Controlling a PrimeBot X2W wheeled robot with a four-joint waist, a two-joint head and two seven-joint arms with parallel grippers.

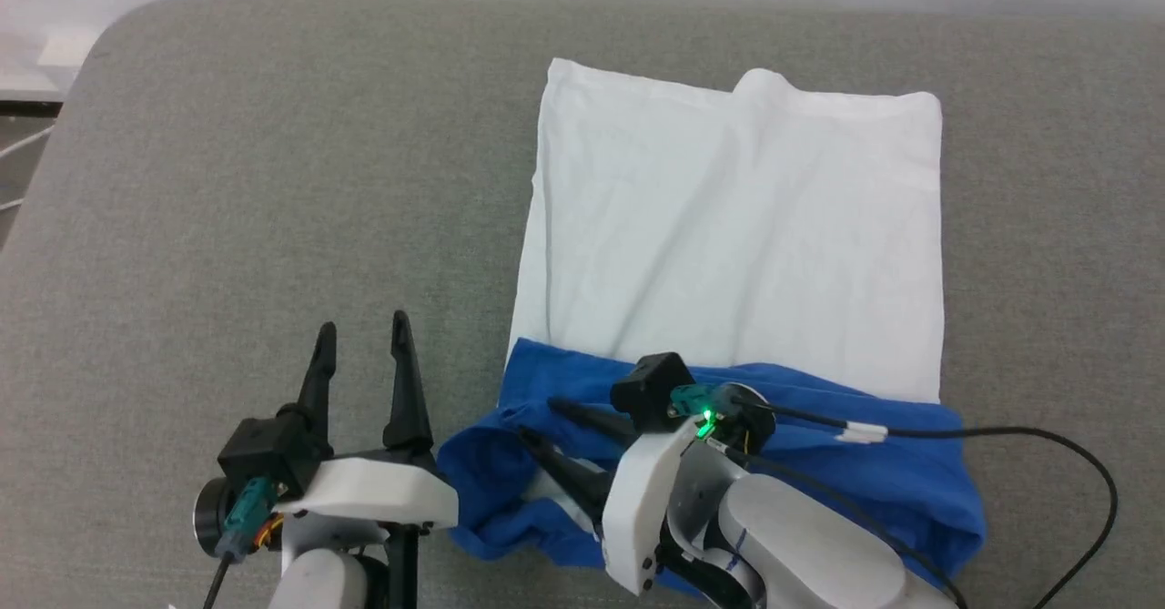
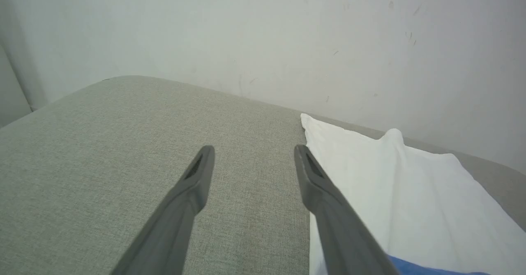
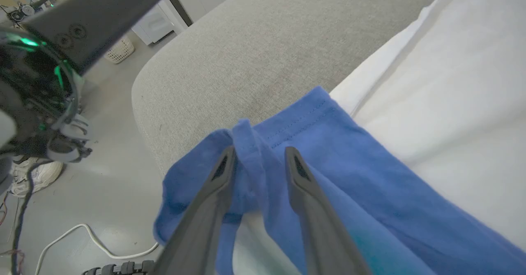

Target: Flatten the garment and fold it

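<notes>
The garment (image 1: 728,227) lies on the grey padded surface (image 1: 273,181), white body spread flat and far, blue sleeves (image 1: 874,472) bunched across its near edge. My right gripper (image 1: 537,418) points left over the crumpled blue cuff. In the right wrist view its fingers (image 3: 259,149) stand apart with a raised ridge of blue sleeve (image 3: 328,143) between them, not pinched. My left gripper (image 1: 362,322) hovers open over bare surface just left of the garment. In the left wrist view (image 2: 253,149) nothing sits between its fingers, and the white body (image 2: 390,176) lies to the right.
The surface's rounded front-left corner (image 3: 144,86) drops to the floor, where a white cable (image 3: 82,234), a shoe (image 3: 33,176) and a basket (image 3: 119,49) lie. A pale wall (image 2: 287,40) stands behind. My right arm's black cable (image 1: 1001,431) trails over the blue sleeve.
</notes>
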